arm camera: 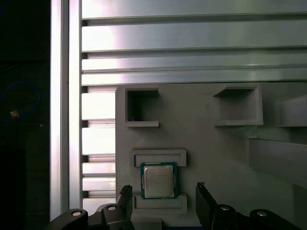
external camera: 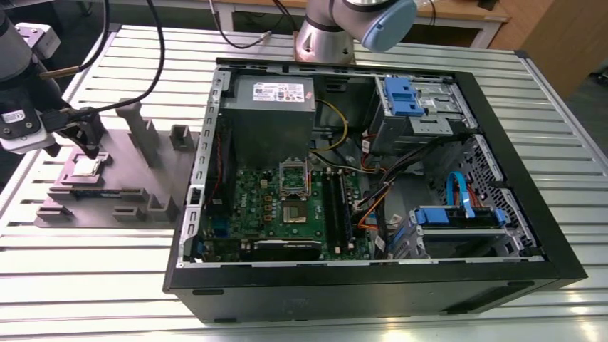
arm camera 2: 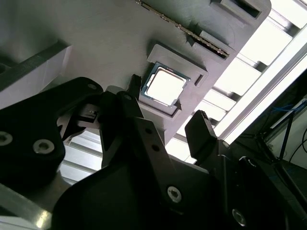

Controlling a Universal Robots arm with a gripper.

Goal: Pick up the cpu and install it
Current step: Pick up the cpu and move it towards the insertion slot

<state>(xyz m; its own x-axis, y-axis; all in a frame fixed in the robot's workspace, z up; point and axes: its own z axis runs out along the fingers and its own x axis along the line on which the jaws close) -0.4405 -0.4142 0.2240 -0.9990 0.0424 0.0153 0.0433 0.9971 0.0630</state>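
cpu (arm camera: 159, 180): we count one flat square silvery metal chip, pocketed in grey moulded fixture (arm camera: 216, 143).
gripper (arm camera: 163, 189): one, black, two fingers spread, above that fixture pocket.

No text is coming through as readable anywhere. A white rectangular label (external camera: 275, 91) is lying on the grey metal power supply box (external camera: 270, 121) inside the black open computer case (external camera: 380, 292), carrying dark print and small marks too small to make out. In the first wrist view, the small flat square cpu (arm camera: 159, 180) with its silvery-grey metal top is bearing faint lines of print, likewise too fine to read.
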